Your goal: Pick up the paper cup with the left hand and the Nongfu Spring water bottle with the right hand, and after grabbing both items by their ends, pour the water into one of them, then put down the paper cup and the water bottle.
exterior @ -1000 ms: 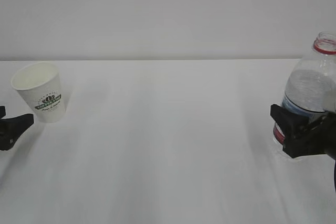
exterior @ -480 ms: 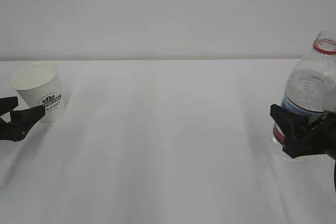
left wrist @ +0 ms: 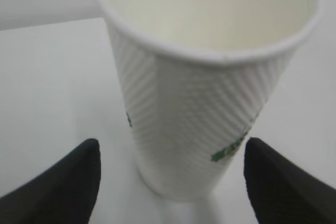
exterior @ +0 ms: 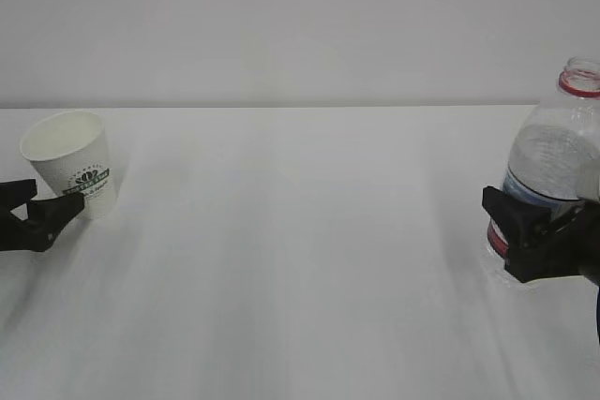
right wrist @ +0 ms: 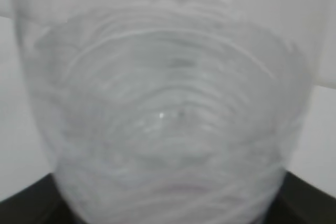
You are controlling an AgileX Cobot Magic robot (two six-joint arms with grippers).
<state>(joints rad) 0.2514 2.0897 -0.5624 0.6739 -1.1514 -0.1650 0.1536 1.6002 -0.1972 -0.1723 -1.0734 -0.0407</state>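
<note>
A small white tapered paper cup (exterior: 68, 165) with a dark green leaf logo stands upright at the far left, its cream interior empty — while a taller clear ribbed plastic water bottle (exterior: 555, 161), red-ringed at its uncapped neck, stands upright at the far right.

The paper cup (exterior: 68, 163) at the far left carries a dark green leaf logo with a banded line of lettering and a small script line beneath, all too small and blurred to read. In the left wrist view only green fragments of that print show. On the Nongfu Spring water bottle (exterior: 553, 175) at the right, the label is mostly hidden; no wording can be read.
</note>
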